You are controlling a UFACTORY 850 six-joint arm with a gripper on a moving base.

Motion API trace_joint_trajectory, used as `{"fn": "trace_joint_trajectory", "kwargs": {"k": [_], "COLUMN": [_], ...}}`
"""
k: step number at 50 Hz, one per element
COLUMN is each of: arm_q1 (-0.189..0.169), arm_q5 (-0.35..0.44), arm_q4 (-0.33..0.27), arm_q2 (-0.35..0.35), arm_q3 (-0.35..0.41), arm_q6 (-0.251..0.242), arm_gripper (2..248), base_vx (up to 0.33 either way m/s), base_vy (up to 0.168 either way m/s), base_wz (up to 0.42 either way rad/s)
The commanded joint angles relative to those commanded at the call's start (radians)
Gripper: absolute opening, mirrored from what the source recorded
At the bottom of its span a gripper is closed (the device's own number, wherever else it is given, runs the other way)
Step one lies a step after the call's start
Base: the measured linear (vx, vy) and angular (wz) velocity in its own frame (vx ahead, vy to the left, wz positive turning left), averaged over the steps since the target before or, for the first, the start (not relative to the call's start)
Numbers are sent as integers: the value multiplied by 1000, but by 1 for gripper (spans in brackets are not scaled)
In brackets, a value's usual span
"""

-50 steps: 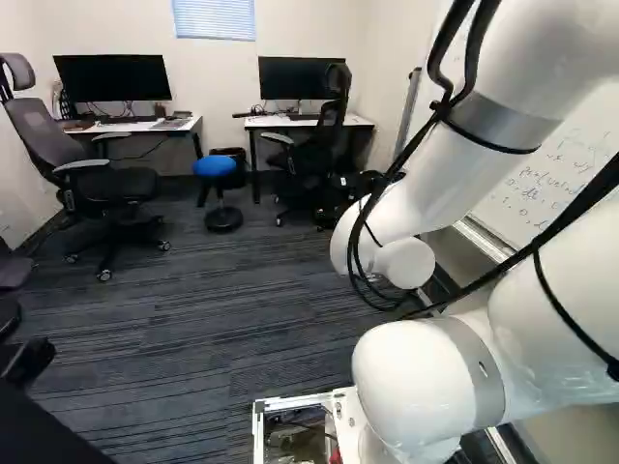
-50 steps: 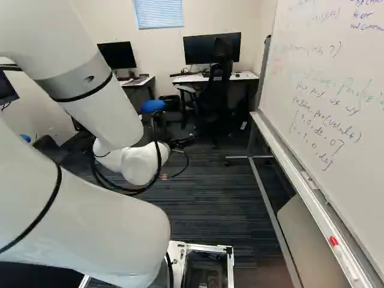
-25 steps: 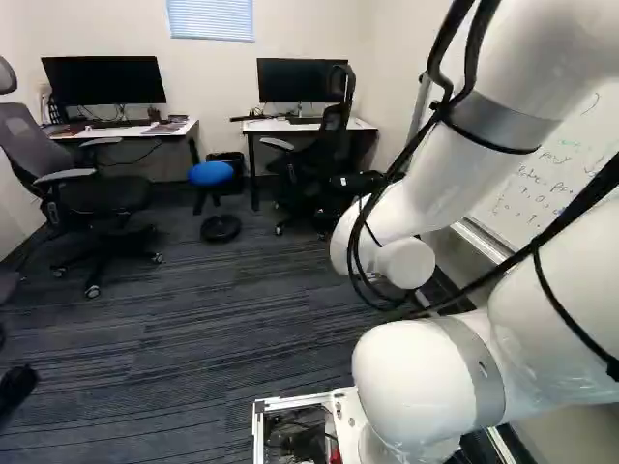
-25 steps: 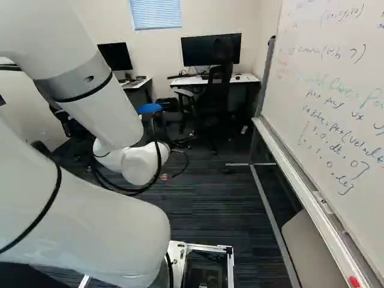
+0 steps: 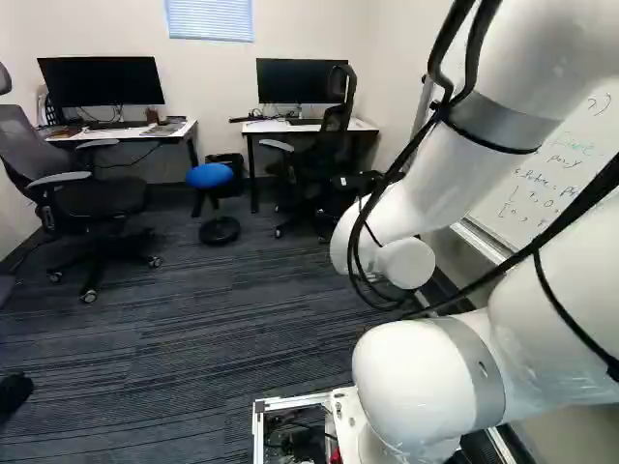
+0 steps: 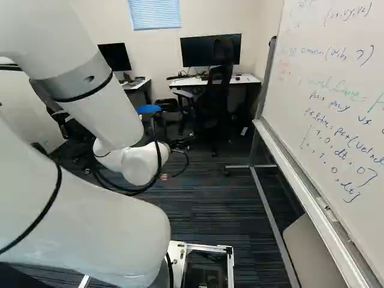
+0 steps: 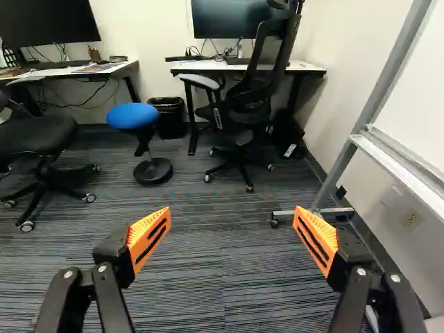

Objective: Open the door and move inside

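Note:
No door shows in any view. In the right base view my gripper [image 6: 179, 157] hangs beyond the white wrist joint, largely hidden by the arm and cables. The wrist view has the gripper [image 7: 232, 218] with its two orange-padded fingers far apart and nothing between them. Beyond the fingers lies dark striped carpet [image 7: 222, 257].
Ahead stand two desks [image 7: 309, 68] with monitors, a black chair [image 7: 243, 114] and a blue stool [image 7: 133, 116]. Another office chair [image 5: 97, 198] is at the left of the left base view. Close along the right runs a whiteboard [image 6: 336, 120] on a wheeled metal frame [image 6: 258, 174].
The base has moved forward with a slight turn to the right; desks look nearer and the left chair has slid outward in view. The arm holds its pose above its lowest joint.

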Motion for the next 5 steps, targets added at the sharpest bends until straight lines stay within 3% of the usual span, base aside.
{"fn": "trace_joint_trajectory", "kwargs": {"k": [5], "arm_q1": [0], "arm_q5": [0], "arm_q4": [0], "arm_q2": [0], "arm_q3": [0], "arm_q6": [0], "arm_gripper": [247], "base_vx": [0], "base_vy": [0], "base_wz": [0]}}
